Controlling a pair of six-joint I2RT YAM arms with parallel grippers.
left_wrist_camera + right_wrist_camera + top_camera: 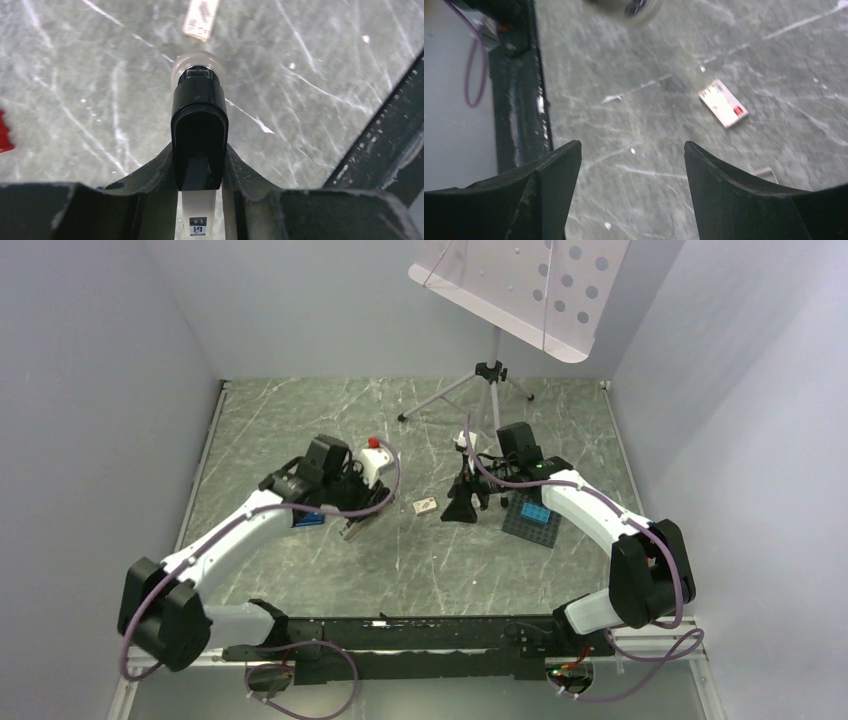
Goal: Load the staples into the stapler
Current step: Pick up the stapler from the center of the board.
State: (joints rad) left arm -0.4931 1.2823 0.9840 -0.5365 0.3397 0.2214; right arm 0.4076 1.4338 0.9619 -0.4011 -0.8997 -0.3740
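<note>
Left of white box [723, 103]: L gripper [200, 167] clamped on black stapler [199, 115], nose twd box. R gripper [630, 150] over table near box, jaws wide apart. Thin grey strip [766, 173] beside R fingertip, prob. staples, can't confirm.

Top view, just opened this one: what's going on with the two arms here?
The left gripper is shut on a black stapler, which points out over the marbled table. The right gripper is open and empty, hovering over the table near a small white and red box that lies flat. Whether any staples are in the stapler cannot be told.
</note>
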